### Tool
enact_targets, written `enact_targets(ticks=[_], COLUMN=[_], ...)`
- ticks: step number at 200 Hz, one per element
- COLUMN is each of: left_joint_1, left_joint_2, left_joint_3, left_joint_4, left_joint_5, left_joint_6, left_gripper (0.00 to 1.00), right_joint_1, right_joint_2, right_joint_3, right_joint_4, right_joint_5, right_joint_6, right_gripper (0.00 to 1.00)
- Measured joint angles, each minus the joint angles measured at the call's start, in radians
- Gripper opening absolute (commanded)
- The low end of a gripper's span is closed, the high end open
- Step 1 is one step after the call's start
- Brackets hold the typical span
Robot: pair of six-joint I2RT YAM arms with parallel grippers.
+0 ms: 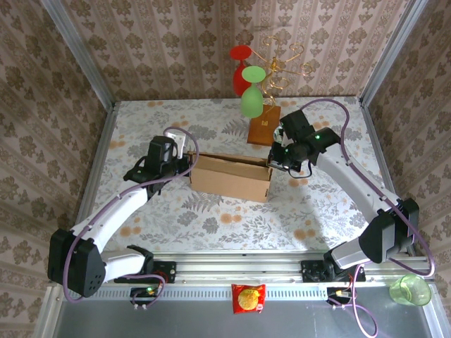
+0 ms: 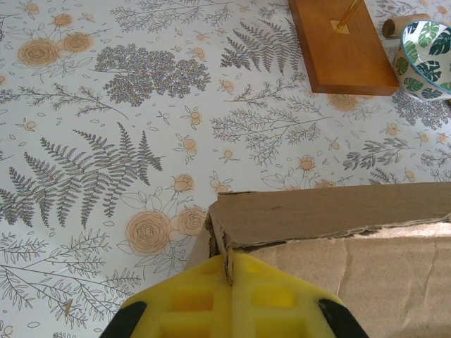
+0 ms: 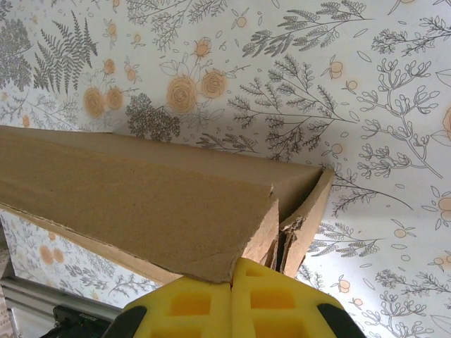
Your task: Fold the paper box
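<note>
The paper box [image 1: 231,177] is tan corrugated cardboard standing partly folded mid-table, its long front wall facing me. My left gripper [image 1: 184,163] is at the box's left end. In the left wrist view its yellow fingers [image 2: 190,299] are shut on the ragged corner edge of the box [image 2: 331,218], which runs into the seam between them. My right gripper [image 1: 275,158] is at the box's right end. There the yellow fingers [image 3: 282,303] are shut on the lower corner of a wall flap [image 3: 141,204], with the end wall [image 3: 310,211] just beside it.
Behind the box stands a wire glass stand on an orange-brown wooden base [image 1: 263,129], with a red glass [image 1: 241,70] and a green glass [image 1: 252,98] hanging on it. A leaf-patterned bowl [image 2: 430,60] sits near that base. A green cup [image 1: 411,289] and a snack packet [image 1: 248,298] lie by the near rail.
</note>
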Motion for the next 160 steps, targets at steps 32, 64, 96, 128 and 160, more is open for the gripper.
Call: enact_targets(ticks=[32,64,96,128,160], left_joint_1=[0.000,0.000,0.000,-0.006,-0.009], left_joint_2=[0.000,0.000,0.000,-0.006,-0.011], left_joint_3=[0.000,0.000,0.000,-0.013,-0.027], left_joint_4=[0.000,0.000,0.000,0.015,0.038], left_joint_5=[0.002,0.003,0.007,0.011,0.011], left_joint_6=[0.000,0.000,0.000,-0.005,-0.014], left_gripper=[0.00,0.00,0.00,0.00,0.00], right_joint_1=[-0.003,-0.004,-0.003,0.010,0.049], right_joint_2=[-0.002,-0.029,-0.061,-0.100,-0.112], right_joint_3=[-0.014,-0.053,-0.092,-0.119,-0.121], right_joint_4=[0.009,0.045,0.070,0.061,0.035], right_joint_5=[-0.001,-0.002,-0.008,0.000,0.056], right_joint_6=[-0.004,-0.020,-0.056,-0.098,-0.133], right_gripper=[0.00,0.00,0.00,0.00,0.00])
